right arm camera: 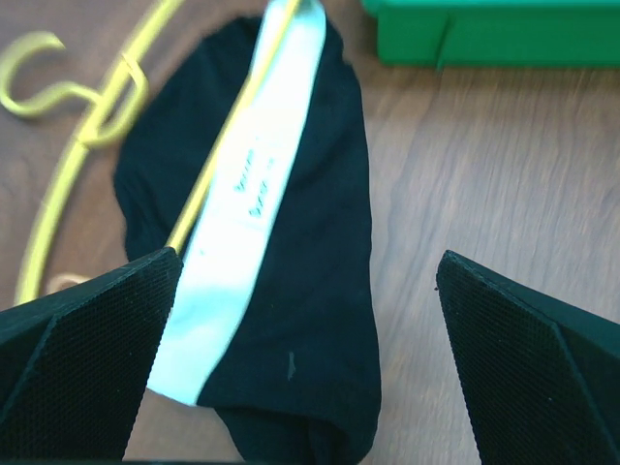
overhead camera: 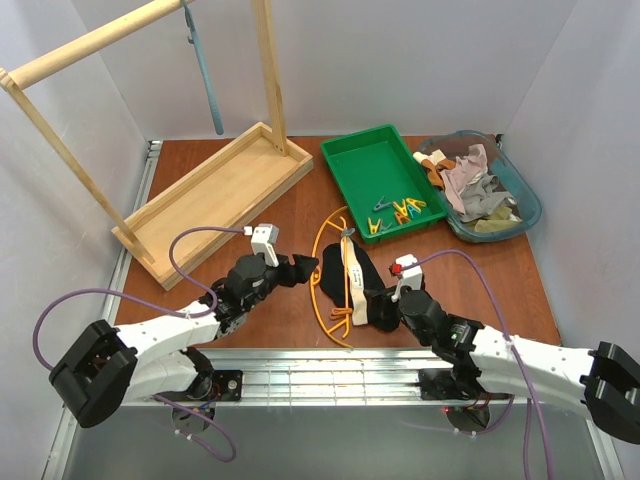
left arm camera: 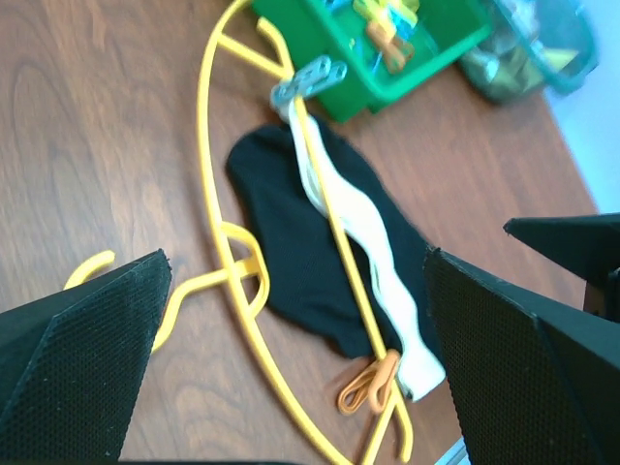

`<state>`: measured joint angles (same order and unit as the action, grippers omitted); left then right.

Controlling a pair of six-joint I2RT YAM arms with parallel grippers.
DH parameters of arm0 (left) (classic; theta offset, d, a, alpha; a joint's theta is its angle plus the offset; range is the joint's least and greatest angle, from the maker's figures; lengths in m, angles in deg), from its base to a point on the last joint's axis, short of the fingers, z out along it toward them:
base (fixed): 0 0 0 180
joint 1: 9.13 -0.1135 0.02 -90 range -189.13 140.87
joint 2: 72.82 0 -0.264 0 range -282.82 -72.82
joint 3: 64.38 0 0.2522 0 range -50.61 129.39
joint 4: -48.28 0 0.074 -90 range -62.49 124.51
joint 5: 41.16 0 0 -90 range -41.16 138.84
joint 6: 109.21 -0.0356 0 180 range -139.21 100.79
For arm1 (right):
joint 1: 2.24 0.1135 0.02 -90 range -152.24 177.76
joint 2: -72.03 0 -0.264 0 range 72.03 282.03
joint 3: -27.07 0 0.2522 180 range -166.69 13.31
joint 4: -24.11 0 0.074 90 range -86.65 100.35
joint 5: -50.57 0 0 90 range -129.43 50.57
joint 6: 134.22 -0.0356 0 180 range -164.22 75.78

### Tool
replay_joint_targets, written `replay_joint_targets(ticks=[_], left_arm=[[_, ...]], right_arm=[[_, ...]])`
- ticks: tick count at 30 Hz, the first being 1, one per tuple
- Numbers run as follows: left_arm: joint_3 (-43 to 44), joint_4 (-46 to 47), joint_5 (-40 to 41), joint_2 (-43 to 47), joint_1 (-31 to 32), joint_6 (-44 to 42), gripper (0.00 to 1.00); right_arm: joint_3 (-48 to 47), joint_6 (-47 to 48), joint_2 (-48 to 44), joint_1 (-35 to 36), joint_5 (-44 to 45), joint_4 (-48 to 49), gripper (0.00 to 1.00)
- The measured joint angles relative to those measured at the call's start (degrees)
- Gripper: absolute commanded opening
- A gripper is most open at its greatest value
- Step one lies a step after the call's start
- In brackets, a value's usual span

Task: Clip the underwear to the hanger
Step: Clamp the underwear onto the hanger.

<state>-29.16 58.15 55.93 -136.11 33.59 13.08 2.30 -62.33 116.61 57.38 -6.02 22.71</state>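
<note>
The yellow-orange hanger (overhead camera: 322,268) lies flat on the wooden table. The black underwear (overhead camera: 362,272) with its cream waistband (overhead camera: 350,270) lies under the hanger's bar. A grey clip (overhead camera: 347,232) sits at the bar's far end and an orange clip (overhead camera: 340,314) at its near end. My left gripper (overhead camera: 304,268) is open and empty just left of the hanger. My right gripper (overhead camera: 384,308) is open and empty over the garment's near end. The left wrist view shows the hanger (left arm camera: 215,223), underwear (left arm camera: 291,242), grey clip (left arm camera: 308,79) and orange clip (left arm camera: 368,387). The right wrist view shows the underwear (right arm camera: 310,242) between my fingers.
A green tray (overhead camera: 352,160) with several coloured pegs stands behind the hanger. A teal basket (overhead camera: 528,205) of mixed clothes is at the back right. A wooden rack (overhead camera: 220,190) stands at the back left, with a grey-blue hanger (overhead camera: 205,70) on its rail.
</note>
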Motion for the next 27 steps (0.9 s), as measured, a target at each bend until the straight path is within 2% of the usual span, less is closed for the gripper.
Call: replay_joint_targets(ticks=[2,5,9,14,19,27], left_arm=[[0.04,-1.22,0.44,-0.39,0.92,0.02,0.95],[0.39,-3.06,0.81,-2.71,1.44,0.28,0.83],[1.01,-5.42,0.98,-6.43,3.13,0.61,0.74],[1.14,-9.11,2.10,-7.02,7.58,1.62,0.64],[1.60,-11.45,2.62,-7.15,11.06,2.36,0.63],[2.93,-12.28,2.47,-10.82,15.65,2.05,0.62]], right_arm=[[-0.09,-0.90,2.75,0.15,0.00,-0.63,0.96],[-0.13,-1.46,6.19,1.22,0.00,-1.84,0.89],[-0.24,-2.14,7.54,3.32,-0.28,-2.40,0.88],[-0.46,-3.28,8.70,5.46,-1.60,-2.34,0.85],[-0.46,-5.64,13.20,8.09,-2.21,-2.38,0.82],[-1.84,-8.50,20.26,10.60,0.59,-0.63,0.59]])
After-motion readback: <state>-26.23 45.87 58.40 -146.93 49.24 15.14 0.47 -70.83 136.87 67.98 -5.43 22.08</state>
